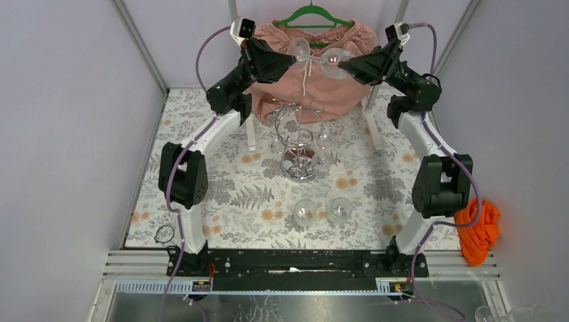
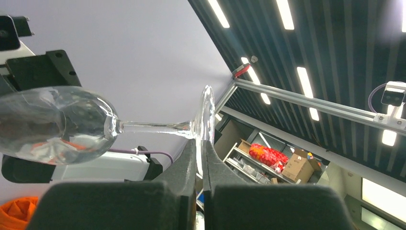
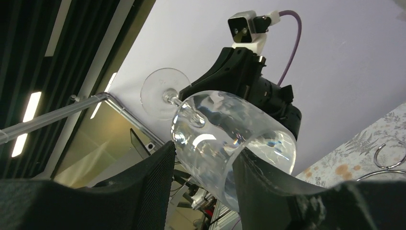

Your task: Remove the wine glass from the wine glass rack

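From above: both black arms are raised at the back of the cell. A clear, thin-walled wine glass (image 1: 333, 60) lies on its side in the air between them, well above the wine glass rack (image 1: 298, 134). The rack is a shiny chrome wire stand with curled loops and a round mirror base. It stands on the floral-print tabletop (image 1: 221, 194). The left end effector (image 1: 293, 59) meets the glass's flat foot and the right end effector (image 1: 347, 65) meets its rounded bowl. Two more clear glasses (image 1: 304, 212) sit on the tabletop in front of the rack. A crumpled orange cloth (image 1: 478, 231) is at the right edge, and a pink garment (image 1: 322, 87) hangs on a green hanger (image 1: 312, 13) behind.

Over to the left wrist: the left end effector (image 2: 200, 146) has its matte black wedge fingers (image 2: 189, 158) clenched on the rim of the thin disc foot. The wine glass (image 2: 52, 124) runs sideways, a slender stem leading to a glossy bowl full of reflections.

Now the right wrist: the right end effector (image 3: 203, 158) is part open at the bowl, with a rough-textured black finger on each side, not yet closed on it. The wine glass (image 3: 230, 139) points away, foot first, to the left end effector (image 3: 186, 91). Chrome loops of the wine glass rack (image 3: 390, 158) show low on the right, apart from the glass.
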Robot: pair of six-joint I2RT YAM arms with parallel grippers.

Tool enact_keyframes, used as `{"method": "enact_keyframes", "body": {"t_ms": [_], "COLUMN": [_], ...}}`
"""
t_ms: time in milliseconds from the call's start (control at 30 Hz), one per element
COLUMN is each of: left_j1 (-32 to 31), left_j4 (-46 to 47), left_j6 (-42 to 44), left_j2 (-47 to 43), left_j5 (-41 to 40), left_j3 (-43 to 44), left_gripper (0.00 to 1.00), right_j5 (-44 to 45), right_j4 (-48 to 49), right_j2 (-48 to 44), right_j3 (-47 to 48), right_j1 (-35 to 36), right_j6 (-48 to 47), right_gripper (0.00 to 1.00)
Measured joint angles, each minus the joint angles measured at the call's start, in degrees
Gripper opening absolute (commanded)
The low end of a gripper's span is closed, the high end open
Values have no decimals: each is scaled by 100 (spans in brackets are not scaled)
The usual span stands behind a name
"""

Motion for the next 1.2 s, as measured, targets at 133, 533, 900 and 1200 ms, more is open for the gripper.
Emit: {"method": "enact_keyframes", "body": {"t_ms": [133, 533, 900, 1200], "left_j1": [31, 28, 22, -26], "left_j4": [94, 122, 140, 140], "left_j6": [0, -2, -4, -4], "left_j2": [120, 120, 212, 293], "left_j5": [-70, -120, -216, -291], "left_j3": [72, 61, 116, 179], "left_gripper": [0, 0, 0, 0], "right_j5": [24, 208, 393, 514], "right_j4": [-28, -46, -151, -50], "right_j2": [0, -125, -680, -817], "right_j3": [0, -24, -160, -356], "right_j1": [98, 105, 101, 103], "right_j6": [-44, -160, -168, -98], "right_gripper": [53, 45, 32, 11]}}
